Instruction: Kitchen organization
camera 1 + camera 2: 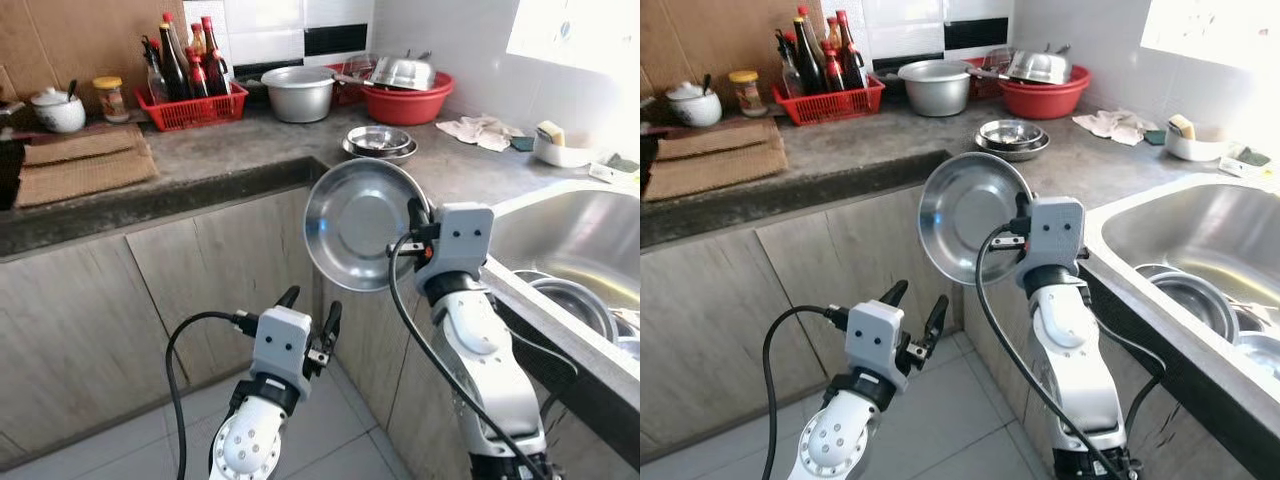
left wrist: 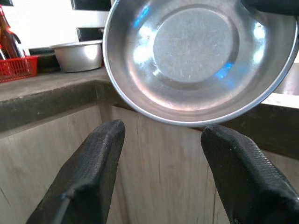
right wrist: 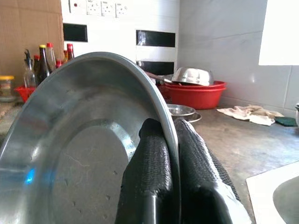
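Seeing no readable labels, we have the right end effector (image 1: 414, 228) clamped on the steel plate (image 1: 355, 224) rim, upright before the bench (image 1: 220, 160) edge; left end effector (image 1: 311, 318) fingers apart below.

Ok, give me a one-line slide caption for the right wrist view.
Right gripper pinching the rim of a steel plate, held on edge before the counter with a red basin.

Head stereo pair looks forward and down at the countertop (image 1: 230, 150) from near. Left wrist view faces forward at the steel plate (image 2: 196, 56) beside the countertop; right wrist view, closest, shares that plate.
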You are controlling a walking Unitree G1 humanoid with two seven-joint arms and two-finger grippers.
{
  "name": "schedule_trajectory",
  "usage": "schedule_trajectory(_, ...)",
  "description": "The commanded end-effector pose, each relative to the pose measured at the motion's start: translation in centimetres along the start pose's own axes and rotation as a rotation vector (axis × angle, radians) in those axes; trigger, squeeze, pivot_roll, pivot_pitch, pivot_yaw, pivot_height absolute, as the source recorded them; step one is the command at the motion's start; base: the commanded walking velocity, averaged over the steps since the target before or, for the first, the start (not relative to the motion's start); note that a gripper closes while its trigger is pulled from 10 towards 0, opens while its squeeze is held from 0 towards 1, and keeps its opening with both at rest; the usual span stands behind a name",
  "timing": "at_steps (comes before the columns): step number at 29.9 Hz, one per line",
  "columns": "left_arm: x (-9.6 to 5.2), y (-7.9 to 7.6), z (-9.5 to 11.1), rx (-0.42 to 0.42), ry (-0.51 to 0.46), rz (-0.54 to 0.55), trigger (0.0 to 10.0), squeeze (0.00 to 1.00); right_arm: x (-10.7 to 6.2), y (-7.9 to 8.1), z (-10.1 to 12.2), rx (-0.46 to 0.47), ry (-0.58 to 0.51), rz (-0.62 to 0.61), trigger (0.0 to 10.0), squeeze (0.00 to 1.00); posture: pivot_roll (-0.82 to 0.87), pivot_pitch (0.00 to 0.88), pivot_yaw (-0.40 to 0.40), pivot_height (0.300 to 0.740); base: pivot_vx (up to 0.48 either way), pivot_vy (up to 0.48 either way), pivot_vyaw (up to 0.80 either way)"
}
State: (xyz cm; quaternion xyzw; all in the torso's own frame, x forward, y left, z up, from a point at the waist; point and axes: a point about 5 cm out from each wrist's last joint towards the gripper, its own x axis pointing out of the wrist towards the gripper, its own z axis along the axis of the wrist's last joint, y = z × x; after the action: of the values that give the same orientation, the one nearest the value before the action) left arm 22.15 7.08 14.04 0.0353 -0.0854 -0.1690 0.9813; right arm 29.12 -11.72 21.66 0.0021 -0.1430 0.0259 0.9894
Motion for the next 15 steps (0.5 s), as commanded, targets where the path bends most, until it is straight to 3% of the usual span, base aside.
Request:
schedule_trajectory(1,0.06,0.09,0.12,0.004,-0.006,-0.001,10.0,0.00,0.25,0.11,0.90,0.010,-0.040,-0.003,10.0,0.00,0.01,0.025,-0.023,0.740,0.000,0.000,0.00)
schedule_trajectory(5,0.13,0.21,0.14,0.013,-0.007,0.001,10.0,0.00,0.26,0.01,0.94,0.011,-0.042,-0.007,10.0,0.00,0.01,0.022,-0.025,0.740,0.000,0.000,0.00)
schedule_trajectory(8,0.15,0.38,-0.02,0.036,-0.006,-0.001,10.0,0.00,0.23,-0.05,0.94,0.009,-0.042,-0.011,10.0,0.00,0.01,0.018,-0.022,0.740,0.000,0.000,-0.53)
schedule_trajectory(9,0.22,0.25,-0.14,-0.015,-0.022,-0.003,10.0,0.00,0.23,-0.08,0.92,0.009,-0.041,-0.011,10.0,0.00,0.01,0.018,-0.023,0.740,0.000,0.000,0.00)
schedule_trajectory(11,0.23,0.32,-0.04,-0.033,-0.024,0.006,10.0,0.00,0.25,-0.15,0.87,0.009,-0.040,-0.013,10.0,0.00,0.01,0.017,-0.022,0.740,0.000,0.000,0.00)
schedule_trajectory(15,0.21,0.69,0.21,-0.025,-0.019,0.009,10.0,0.00,0.33,-0.21,0.85,0.008,-0.040,-0.014,10.0,0.00,0.01,0.020,-0.024,0.740,-0.120,0.421,-0.20)
